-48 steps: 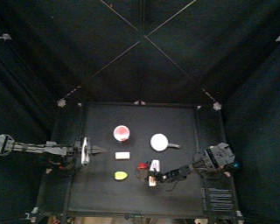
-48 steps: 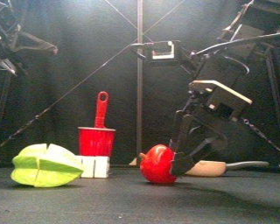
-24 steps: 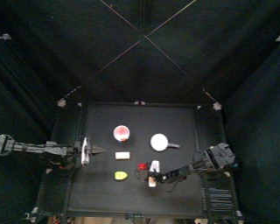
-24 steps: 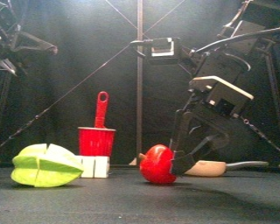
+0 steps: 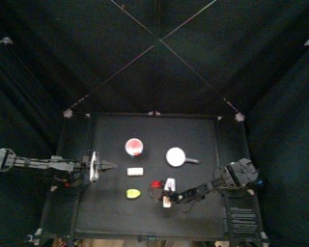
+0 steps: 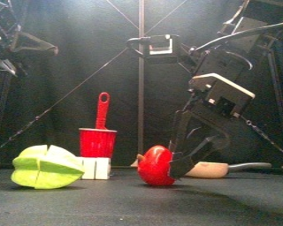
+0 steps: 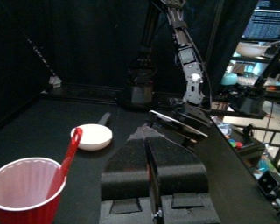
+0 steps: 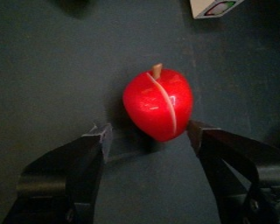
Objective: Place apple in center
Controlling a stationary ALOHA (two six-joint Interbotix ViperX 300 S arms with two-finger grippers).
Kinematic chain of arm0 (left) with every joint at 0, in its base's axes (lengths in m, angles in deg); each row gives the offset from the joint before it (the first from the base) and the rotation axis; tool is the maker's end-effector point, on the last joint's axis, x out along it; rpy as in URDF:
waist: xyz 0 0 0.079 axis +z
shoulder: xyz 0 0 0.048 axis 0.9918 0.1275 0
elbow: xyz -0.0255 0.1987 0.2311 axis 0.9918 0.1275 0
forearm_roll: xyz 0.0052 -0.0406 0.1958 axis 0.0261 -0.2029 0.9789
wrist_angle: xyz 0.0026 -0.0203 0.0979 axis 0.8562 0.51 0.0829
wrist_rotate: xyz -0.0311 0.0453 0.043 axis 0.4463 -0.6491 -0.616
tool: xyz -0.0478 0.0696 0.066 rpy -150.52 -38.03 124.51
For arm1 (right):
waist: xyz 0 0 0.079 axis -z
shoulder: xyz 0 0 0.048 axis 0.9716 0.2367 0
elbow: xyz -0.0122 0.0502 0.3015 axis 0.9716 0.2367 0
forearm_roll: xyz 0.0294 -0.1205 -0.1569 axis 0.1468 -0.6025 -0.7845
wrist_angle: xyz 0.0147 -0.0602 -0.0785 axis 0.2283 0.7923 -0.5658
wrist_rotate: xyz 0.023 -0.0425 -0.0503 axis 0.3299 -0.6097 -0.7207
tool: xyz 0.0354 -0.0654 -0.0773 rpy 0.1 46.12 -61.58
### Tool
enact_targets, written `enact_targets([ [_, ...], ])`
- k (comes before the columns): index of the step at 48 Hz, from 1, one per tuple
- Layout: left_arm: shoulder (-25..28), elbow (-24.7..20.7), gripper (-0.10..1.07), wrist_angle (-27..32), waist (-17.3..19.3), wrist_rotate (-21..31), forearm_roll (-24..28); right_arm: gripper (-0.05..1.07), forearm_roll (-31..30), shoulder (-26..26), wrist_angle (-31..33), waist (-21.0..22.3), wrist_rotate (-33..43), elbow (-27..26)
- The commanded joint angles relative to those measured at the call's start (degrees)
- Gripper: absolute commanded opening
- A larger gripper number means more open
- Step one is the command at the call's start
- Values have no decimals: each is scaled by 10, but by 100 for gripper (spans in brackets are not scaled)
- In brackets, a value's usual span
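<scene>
The apple [image 8: 157,103] is small, round and red with a short stalk, and it lies on the black tabletop [image 5: 196,130]. My right gripper [image 8: 152,136] is open, one fingertip on each side of the apple's near end. In the front view the apple [image 6: 157,165] sits just left of the right gripper [image 6: 179,164], which slants down to it. From above, the apple [image 5: 157,181] is near the table's middle, with the right gripper [image 5: 173,196] by it. The left gripper [image 7: 152,171] is shut and empty, held up at the table's left side [image 5: 93,166].
A red cup [image 6: 98,141] with a red stick in it stands behind a white block [image 6: 96,168]. The yellow-green lump [image 6: 47,166] lies front left. A white round dish [image 5: 178,155] sits right of the cup [image 5: 135,147]. Black curtains close the table in.
In the front view the right gripper and the apple have shifted a little to the left. The left arm has not moved.
</scene>
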Motion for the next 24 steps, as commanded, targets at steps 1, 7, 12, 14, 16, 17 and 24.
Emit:
enact_targets([
  [1,4,-7,0,-5,1,-1,0,98,3,-11,0,0,0,-11],
  [7,4,-7,0,-5,1,-1,1,98,9,-11,0,-2,0,-12],
  [12,3,-7,0,-5,1,-1,0,98,17,-11,1,-4,0,-12],
  [14,4,-7,0,-5,2,-1,1,98,18,-11,1,-5,0,-12],
  [16,3,-7,0,-5,1,-1,0,98,20,-11,2,-6,0,-12],
  [17,4,-7,0,-5,2,-1,0,98,20,-11,2,-7,0,-13],
  [24,4,-7,0,-5,2,-1,0,98,22,-11,3,-9,0,-12],
])
